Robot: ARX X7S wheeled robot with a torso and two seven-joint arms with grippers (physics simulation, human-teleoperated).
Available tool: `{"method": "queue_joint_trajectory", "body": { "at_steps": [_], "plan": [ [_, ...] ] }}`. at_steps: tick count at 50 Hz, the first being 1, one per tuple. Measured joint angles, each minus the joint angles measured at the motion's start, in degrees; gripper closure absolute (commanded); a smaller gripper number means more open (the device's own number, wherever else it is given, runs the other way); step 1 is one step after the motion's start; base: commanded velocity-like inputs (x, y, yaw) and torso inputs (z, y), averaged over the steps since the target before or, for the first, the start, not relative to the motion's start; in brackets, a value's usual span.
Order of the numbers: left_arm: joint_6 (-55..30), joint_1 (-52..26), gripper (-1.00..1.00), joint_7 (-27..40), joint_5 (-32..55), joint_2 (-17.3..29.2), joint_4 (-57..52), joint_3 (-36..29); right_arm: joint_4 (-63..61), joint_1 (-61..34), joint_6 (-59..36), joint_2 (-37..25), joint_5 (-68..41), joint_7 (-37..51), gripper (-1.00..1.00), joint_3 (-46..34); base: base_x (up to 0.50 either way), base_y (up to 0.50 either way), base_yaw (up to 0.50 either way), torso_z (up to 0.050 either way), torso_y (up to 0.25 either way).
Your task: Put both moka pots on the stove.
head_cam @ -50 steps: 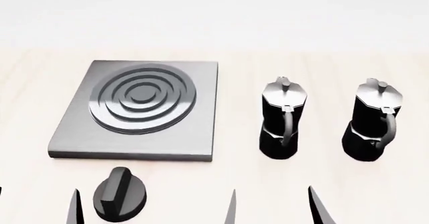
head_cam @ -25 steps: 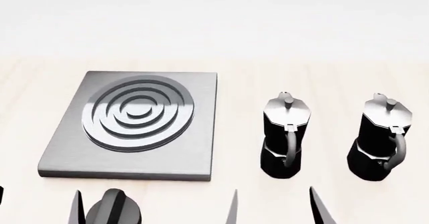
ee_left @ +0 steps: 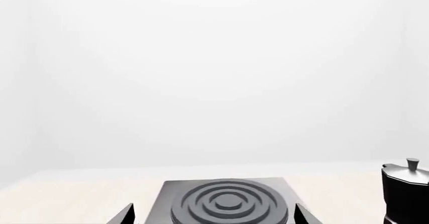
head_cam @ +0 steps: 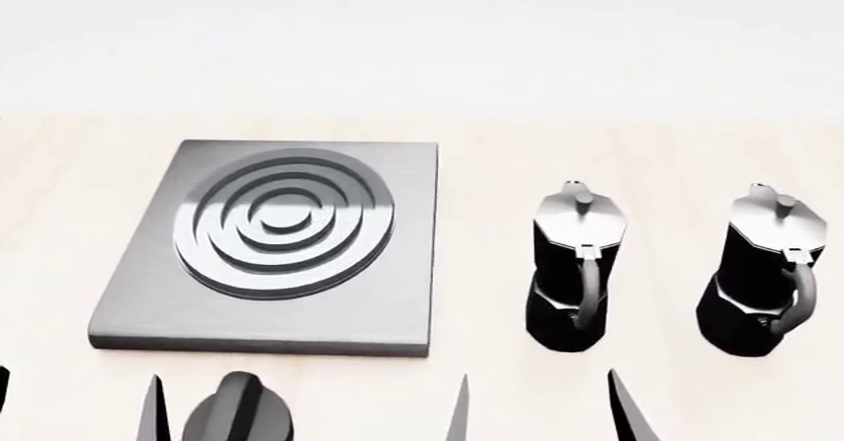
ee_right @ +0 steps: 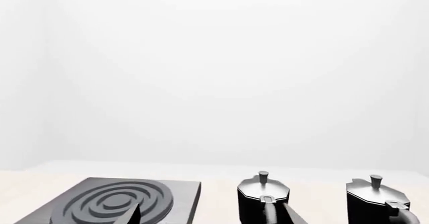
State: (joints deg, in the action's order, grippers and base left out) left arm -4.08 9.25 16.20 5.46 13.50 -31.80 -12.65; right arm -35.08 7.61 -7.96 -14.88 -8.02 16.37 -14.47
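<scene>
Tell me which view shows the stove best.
The head view: the whole stove shows from above, all four edges and ring burner, no pot on it. The left wrist view shows only its far part, cut off at the frame's edge. The right wrist view shows it at a slant and cropped.

On the pale surface [head_cam: 475, 144] the stove [head_cam: 145, 303] lies left of two upright moka pots [head_cam: 570, 263], a black knob [head_cam: 237, 416] near its front edge

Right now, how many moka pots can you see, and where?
2. Both stand upright on the table, right of the stove, off it: the nearer moka pot beside it, the far-right moka pot beyond. Nothing suggests a hidden one.
</scene>
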Motion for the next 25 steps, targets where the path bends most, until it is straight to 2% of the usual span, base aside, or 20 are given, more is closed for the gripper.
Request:
{"method": "queue_joint_trajectory", "body": {
  "at_steps": [25],
  "plan": [
    [0.3, -0.3, -1.0, 1.3, 0.6, 1.1, 0.3, -0.9, 0.4, -0.3, 0.3, -0.9, -0.7, 1.0, -1.0, -0.7, 0.0, 0.07, 0.0, 0.0, 0.0]
  ]
}}
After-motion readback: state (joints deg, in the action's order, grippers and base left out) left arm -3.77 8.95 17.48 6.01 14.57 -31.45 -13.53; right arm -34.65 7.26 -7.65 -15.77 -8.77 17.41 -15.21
